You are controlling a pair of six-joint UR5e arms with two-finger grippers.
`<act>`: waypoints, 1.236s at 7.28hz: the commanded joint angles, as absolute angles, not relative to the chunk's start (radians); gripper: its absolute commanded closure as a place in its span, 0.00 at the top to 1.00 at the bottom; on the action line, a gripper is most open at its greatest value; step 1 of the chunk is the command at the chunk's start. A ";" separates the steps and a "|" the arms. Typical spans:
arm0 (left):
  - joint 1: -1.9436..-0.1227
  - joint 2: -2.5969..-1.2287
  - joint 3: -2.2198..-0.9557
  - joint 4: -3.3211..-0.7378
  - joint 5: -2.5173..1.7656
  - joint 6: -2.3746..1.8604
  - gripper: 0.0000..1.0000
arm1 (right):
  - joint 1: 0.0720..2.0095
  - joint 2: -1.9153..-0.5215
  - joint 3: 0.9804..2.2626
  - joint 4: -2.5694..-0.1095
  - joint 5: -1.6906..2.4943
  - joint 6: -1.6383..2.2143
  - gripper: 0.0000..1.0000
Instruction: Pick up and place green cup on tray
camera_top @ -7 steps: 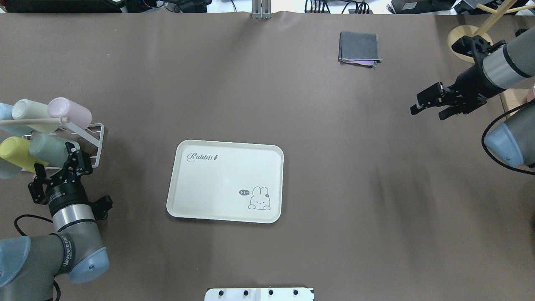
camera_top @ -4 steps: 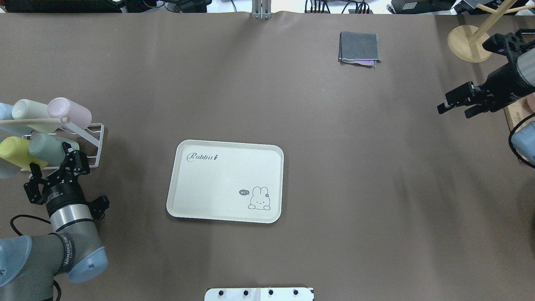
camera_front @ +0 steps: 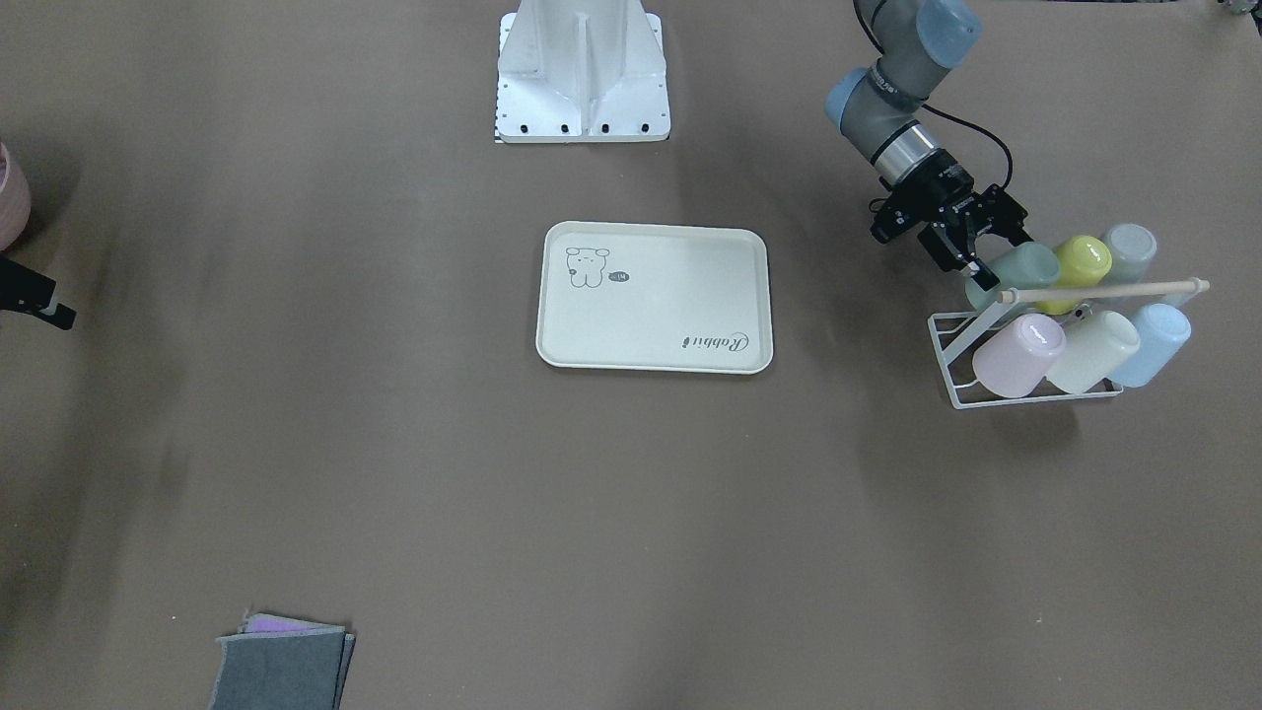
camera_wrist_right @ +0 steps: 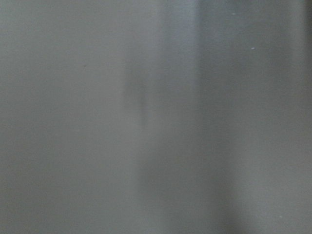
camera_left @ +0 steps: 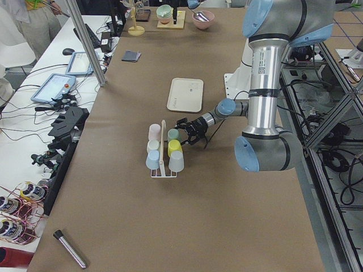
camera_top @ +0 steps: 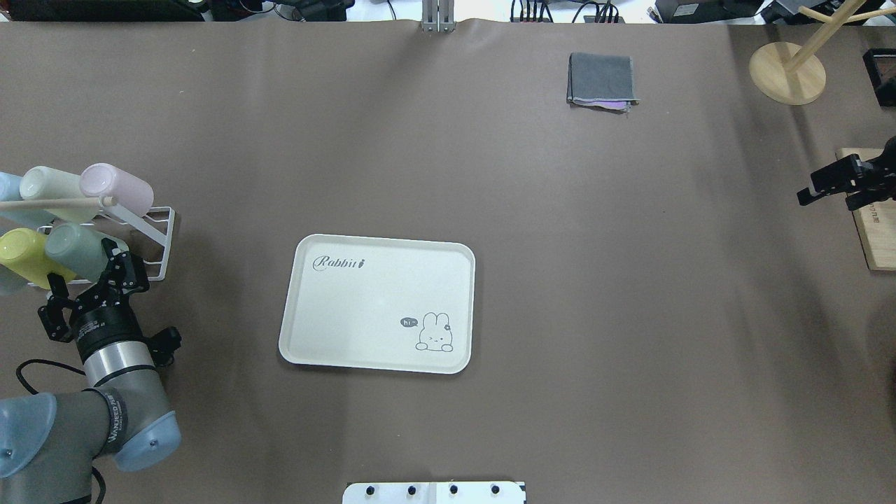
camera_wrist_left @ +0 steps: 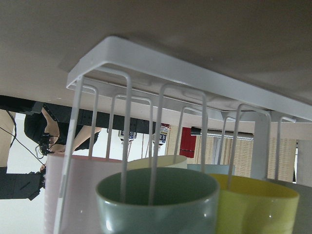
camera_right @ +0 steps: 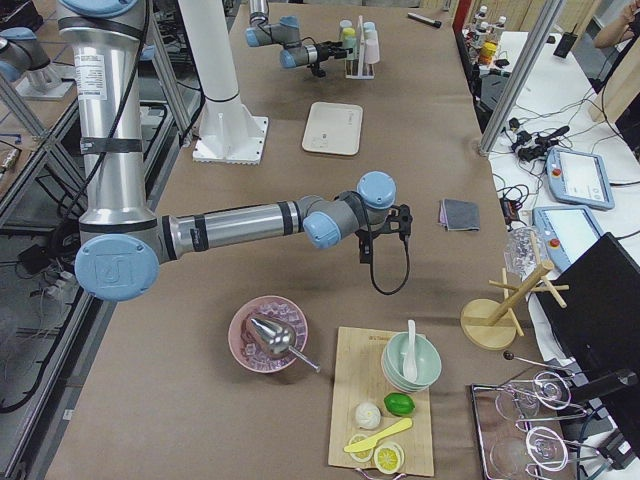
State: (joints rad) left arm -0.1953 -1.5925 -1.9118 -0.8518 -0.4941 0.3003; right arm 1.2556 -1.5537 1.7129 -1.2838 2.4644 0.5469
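While the green cup (camera_top: 73, 246) hangs upside down in the white wire rack (camera_top: 159, 241), a wire prong inside its mouth, the left pincer (camera_top: 84, 264) hovers at the cup's side, fingers spread. A yellow cup (camera_top: 19, 253) lies just beside it; a pink cup (camera_top: 117, 187) occupies the rack's far row, and a wooden rod runs between the two rows. The tray (camera_top: 364, 308) lies on the desk (camera_top: 595, 294) well apart from the rack. The right pincer (camera_top: 826, 201), also spread, hangs farthest from the rack.

Green cup (camera_top: 78, 249) upside down (cream tray (camera_top: 364, 308) flat)

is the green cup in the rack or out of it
In the rack: the green cup hangs upside down, wire prongs running into its open mouth.
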 commanded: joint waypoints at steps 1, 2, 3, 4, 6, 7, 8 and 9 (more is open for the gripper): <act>-0.196 -1.594 -1.911 -0.851 -0.495 0.301 0.98 | 1.331 -1.554 1.745 -1.484 2.422 0.473 1.00; -0.196 -1.595 -1.911 -0.851 -0.495 0.305 0.98 | 1.362 -1.555 1.749 -1.540 2.410 0.403 1.00; -0.198 -1.598 -1.910 -0.851 -0.499 0.310 0.98 | 1.396 -1.554 1.753 -1.605 2.407 0.326 1.00; -0.202 -1.598 -1.910 -0.856 -0.502 0.308 0.98 | 1.417 -1.551 1.758 -1.665 2.387 0.283 1.00; -0.224 -1.600 -1.910 -0.864 -0.503 0.308 0.98 | 1.443 -1.546 1.775 -1.794 2.333 0.149 1.00; -0.225 -1.600 -1.907 -0.864 -0.503 0.308 0.98 | 1.450 -1.554 1.779 -1.796 2.335 0.137 1.00; -0.225 -1.600 -1.902 -0.864 -0.503 0.308 0.98 | 1.450 -1.560 1.784 -1.795 2.335 0.133 1.00; -0.225 -1.600 -1.899 -0.864 -0.503 0.307 0.98 | 1.450 -1.569 1.783 -1.796 2.335 0.097 1.00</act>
State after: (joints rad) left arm -0.2247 -1.5999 -1.9033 -0.8635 -0.5031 0.3080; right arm 1.4479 -1.5593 1.7813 -1.7921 2.3357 0.1314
